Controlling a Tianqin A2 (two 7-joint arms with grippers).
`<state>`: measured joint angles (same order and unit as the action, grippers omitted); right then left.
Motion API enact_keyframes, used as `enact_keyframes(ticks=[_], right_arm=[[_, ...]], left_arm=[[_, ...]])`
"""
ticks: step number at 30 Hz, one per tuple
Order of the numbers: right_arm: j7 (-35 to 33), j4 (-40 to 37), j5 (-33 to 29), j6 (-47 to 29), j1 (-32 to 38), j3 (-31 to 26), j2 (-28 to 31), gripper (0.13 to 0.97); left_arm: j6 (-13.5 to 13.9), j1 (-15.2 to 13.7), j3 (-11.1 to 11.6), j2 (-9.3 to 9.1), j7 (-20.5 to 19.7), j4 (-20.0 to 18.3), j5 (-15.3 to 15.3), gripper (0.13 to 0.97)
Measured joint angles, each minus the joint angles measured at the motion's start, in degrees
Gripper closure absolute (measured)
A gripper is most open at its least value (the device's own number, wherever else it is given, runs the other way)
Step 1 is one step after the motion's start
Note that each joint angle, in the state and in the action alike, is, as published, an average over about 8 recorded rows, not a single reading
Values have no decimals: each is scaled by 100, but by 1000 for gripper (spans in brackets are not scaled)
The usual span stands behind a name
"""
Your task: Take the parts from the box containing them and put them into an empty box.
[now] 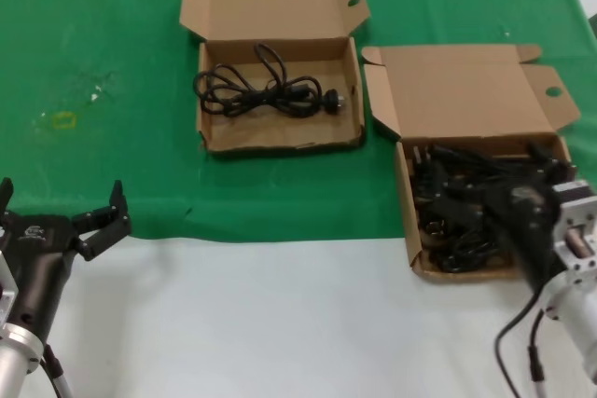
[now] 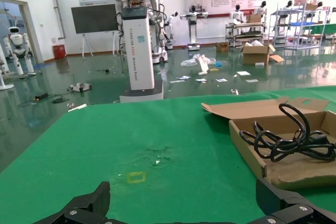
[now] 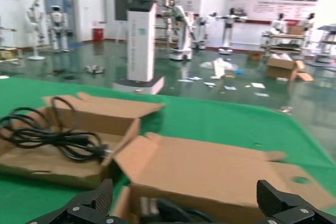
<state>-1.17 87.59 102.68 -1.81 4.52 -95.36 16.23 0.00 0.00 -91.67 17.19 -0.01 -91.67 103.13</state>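
Observation:
The tall-lidded carton at the right holds a heap of several black power cords. My right gripper hangs open just over that heap, near the tray's back. In the right wrist view it faces the carton's lid, with cords between the jaws. The shorter-lidded carton at the back centre holds one looped cord. It also shows in the left wrist view with its cord. My left gripper is open and empty at the front left.
A green cloth covers the back of the table; the front strip is bare white. A small yellow tape mark lies on the cloth at the left. The two cartons stand close together.

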Motion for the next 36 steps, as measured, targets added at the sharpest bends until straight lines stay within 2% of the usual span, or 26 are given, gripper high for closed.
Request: enact_keyframes(ticks=[6, 36], right_arm=[[46, 158, 18, 70, -175, 142, 37, 129], [47, 163, 18, 72, -180, 147, 38, 129]], left_arm=[[0, 0, 0, 0, 0, 0, 0, 132], [0, 0, 0, 0, 0, 0, 0, 132]])
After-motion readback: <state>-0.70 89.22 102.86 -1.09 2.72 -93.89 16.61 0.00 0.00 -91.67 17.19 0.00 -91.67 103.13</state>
